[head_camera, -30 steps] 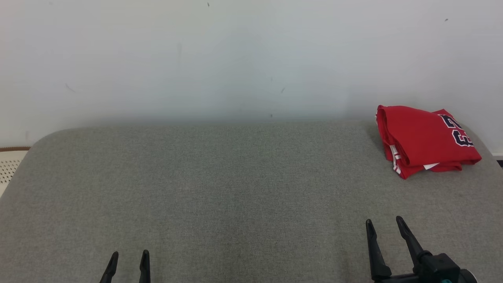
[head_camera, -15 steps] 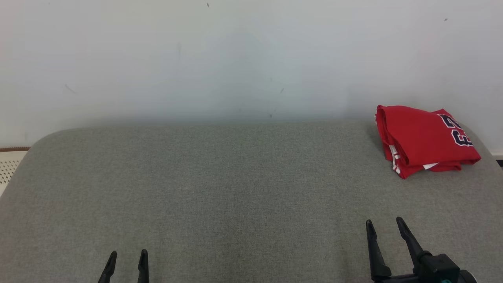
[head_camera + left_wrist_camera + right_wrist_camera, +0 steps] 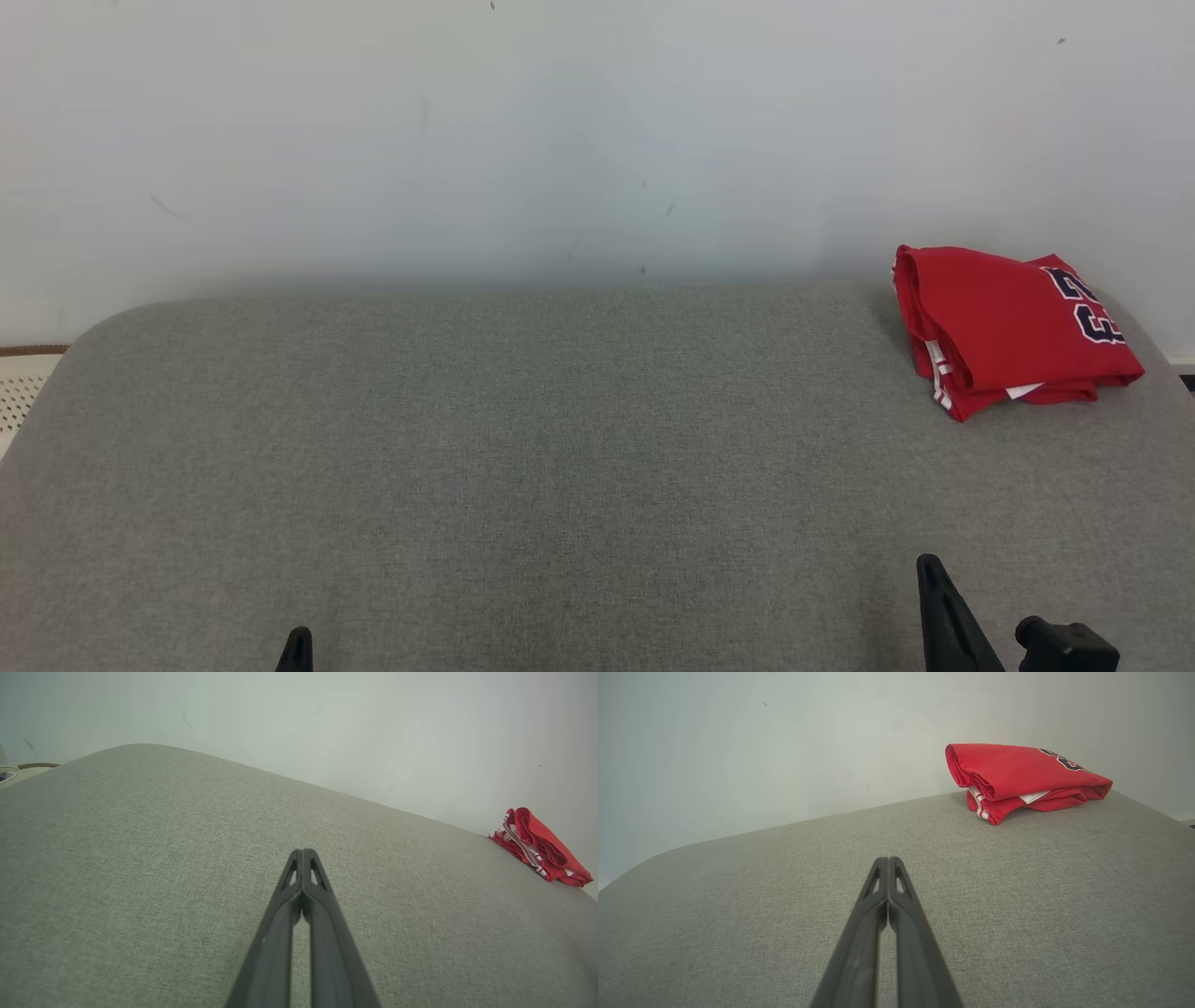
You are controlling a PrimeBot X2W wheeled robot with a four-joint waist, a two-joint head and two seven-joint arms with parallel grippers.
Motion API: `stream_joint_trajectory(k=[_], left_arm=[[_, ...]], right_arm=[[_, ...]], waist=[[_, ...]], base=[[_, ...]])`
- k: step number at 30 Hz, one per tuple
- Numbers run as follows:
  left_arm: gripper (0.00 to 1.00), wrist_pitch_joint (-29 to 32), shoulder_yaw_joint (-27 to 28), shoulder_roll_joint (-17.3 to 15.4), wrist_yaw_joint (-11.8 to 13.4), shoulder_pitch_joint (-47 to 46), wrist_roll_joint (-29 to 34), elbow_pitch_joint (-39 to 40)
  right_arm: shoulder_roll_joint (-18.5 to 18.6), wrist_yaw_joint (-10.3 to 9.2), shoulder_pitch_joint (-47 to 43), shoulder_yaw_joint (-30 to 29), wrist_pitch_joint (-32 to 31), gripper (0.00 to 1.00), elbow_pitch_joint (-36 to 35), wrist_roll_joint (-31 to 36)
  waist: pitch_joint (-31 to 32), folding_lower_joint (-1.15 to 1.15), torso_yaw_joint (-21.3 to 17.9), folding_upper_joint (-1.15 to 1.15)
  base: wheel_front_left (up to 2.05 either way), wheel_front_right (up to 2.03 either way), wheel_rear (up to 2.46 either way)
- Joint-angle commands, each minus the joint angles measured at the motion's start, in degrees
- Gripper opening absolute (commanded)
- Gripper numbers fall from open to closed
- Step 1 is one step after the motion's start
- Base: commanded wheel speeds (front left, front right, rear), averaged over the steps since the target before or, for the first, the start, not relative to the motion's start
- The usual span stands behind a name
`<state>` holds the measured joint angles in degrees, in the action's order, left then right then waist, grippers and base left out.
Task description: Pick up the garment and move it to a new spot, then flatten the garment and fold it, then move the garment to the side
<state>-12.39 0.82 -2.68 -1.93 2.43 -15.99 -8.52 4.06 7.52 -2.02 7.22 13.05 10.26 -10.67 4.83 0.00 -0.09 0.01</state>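
Nearest to me, low over the near edge of the desk (image 3: 560,448), the left jaws are pressed fully together, the two dark fingers (image 3: 280,914) meeting at their tips with nothing between them. They sit well apart from the garment (image 3: 999,322), far off to its left and on the near side. The right jaws are shut the same way, fingertip against fingertip and holding nothing. They are closer to the garment than the left pair, though clearly short of it, on the near side and a little to its left, with bare grey cloth between. Beyond both pairs the desk's grey fabric top runs flat and unwrinkled up to the garment. The garment is a red jersey with dark numerals and white trim, lying as a compact folded bundle in several layers. Its rolled fold faces left and one white edge peeks out underneath. It rests on the desk's far right corner, with the pale wall (image 3: 560,140) close behind it. As I read it, the task is as good as finished. The garment looks folded and set off to the side, and neither arm has hold of it. Nothing seems left except perhaps tidying the slightly uneven lower layers, if neatness matters.
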Motion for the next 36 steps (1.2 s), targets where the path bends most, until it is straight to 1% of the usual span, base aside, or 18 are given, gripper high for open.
stream_joint_trajectory(k=[1,8,9,21,36], left_arm=[[0.0,0.4,0.3,-0.1,-0.3,-1.9,-3.2,0.4],[0.0,1.9,0.5,-0.1,-0.9,-3.1,-10.6,-0.5],[0.0,1.9,0.5,-0.1,-0.9,-3.1,-10.6,-0.5],[0.0,4.3,1.2,-0.2,-1.7,-5.1,-21.7,-2.2],[0.0,6.9,1.9,-0.2,-2.6,-7.2,-33.8,-4.1]], right_arm=[[0.3,0.0,2.1,-0.5,-0.6,0.0,-0.4,-3.6],[0.4,-0.01,3.6,-1.6,-2.5,0.0,0.8,-11.6],[0.4,-0.01,3.6,-1.6,-2.5,0.0,0.8,-11.6],[0.5,-0.01,5.7,-3.6,-5.5,0.0,2.6,-23.7],[0.4,-0.02,8.1,-6.1,-8.9,0.0,4.5,-36.5]], waist=[[-0.1,0.0,0.0,-0.01],[-0.4,0.0,0.0,-0.01],[-0.4,0.0,0.0,-0.01],[-1.0,0.0,0.0,-0.01],[-1.7,0.0,0.0,-0.01]], base=[[0.0,0.0,0.0],[0.0,0.0,0.0],[0.0,0.0,0.0],[0.0,0.0,0.0],[0.0,0.0,0.0]])
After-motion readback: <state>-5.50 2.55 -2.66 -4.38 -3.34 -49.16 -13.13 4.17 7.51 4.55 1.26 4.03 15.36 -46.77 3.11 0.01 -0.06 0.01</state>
